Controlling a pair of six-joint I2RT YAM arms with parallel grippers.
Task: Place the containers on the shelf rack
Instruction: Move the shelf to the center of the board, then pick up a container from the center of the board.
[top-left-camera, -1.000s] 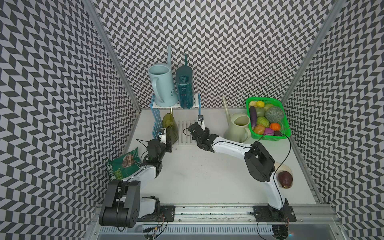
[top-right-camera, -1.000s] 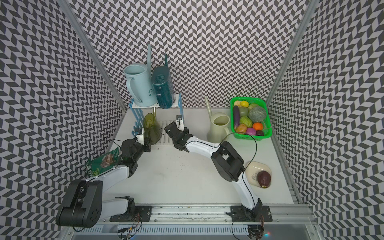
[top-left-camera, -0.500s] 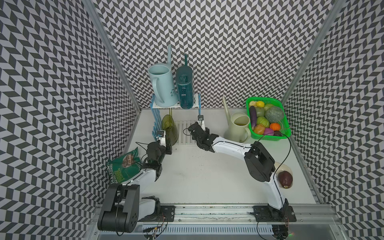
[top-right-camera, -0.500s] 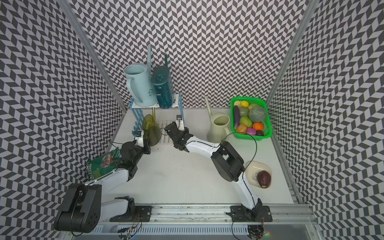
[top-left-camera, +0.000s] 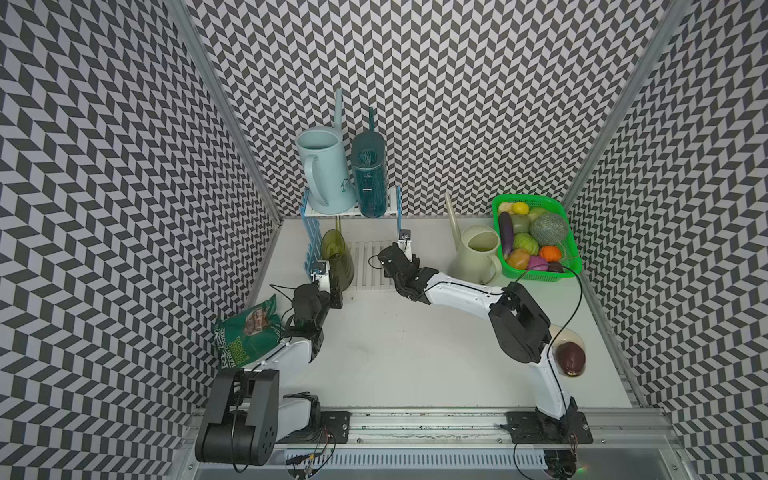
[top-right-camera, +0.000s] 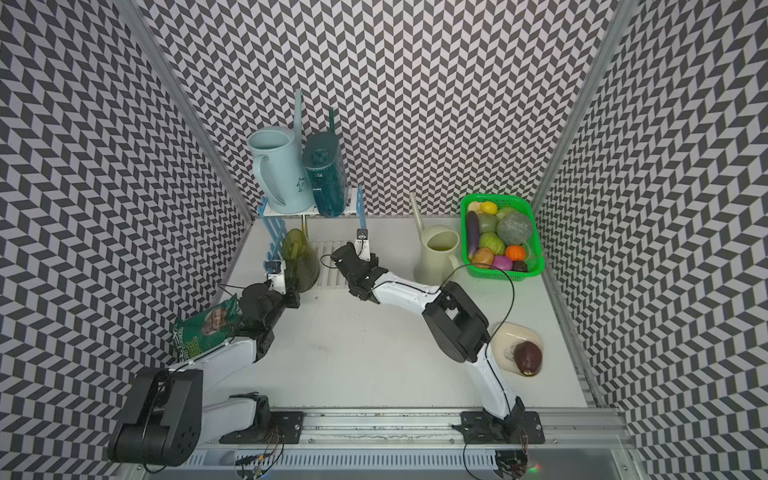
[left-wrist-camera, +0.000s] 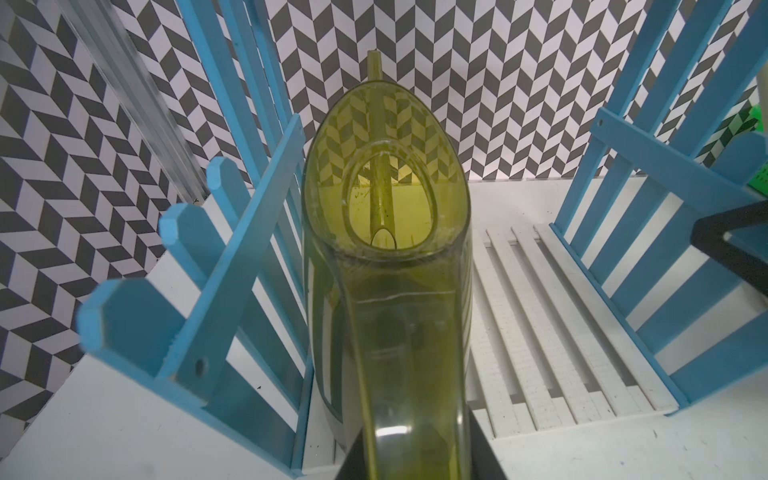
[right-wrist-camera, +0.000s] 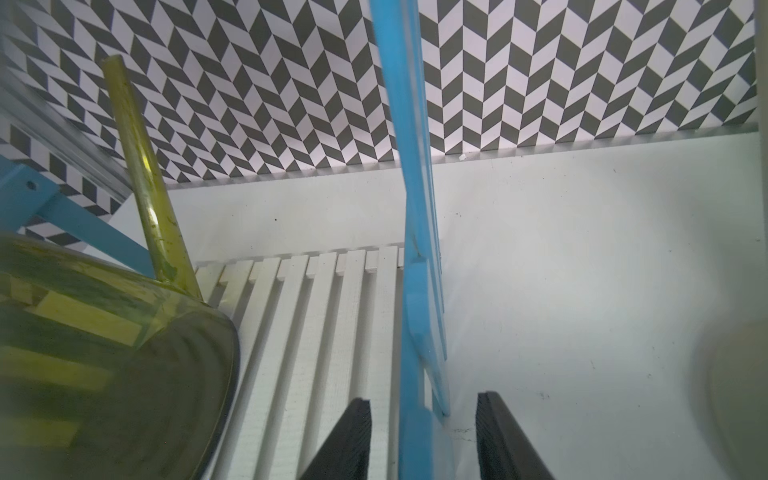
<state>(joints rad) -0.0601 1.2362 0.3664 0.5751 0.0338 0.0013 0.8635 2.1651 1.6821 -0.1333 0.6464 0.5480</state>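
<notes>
Right claw (right-wrist-camera: 423, 399) opened, astride rack frame (right-wrist-camera: 415, 208); left claw (left-wrist-camera: 415, 461) grips olive can (left-wrist-camera: 386, 199)

Olive can (left-wrist-camera: 386, 291) — blue-white rack (left-wrist-camera: 648, 257) — black-white chevron walls (top-left-camera: 457, 83).

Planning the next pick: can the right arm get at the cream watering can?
Probably yes: the right gripper is open, astride a side frame of the shelf rack, and the cream watering can stands on bare table beside that arm.
</notes>
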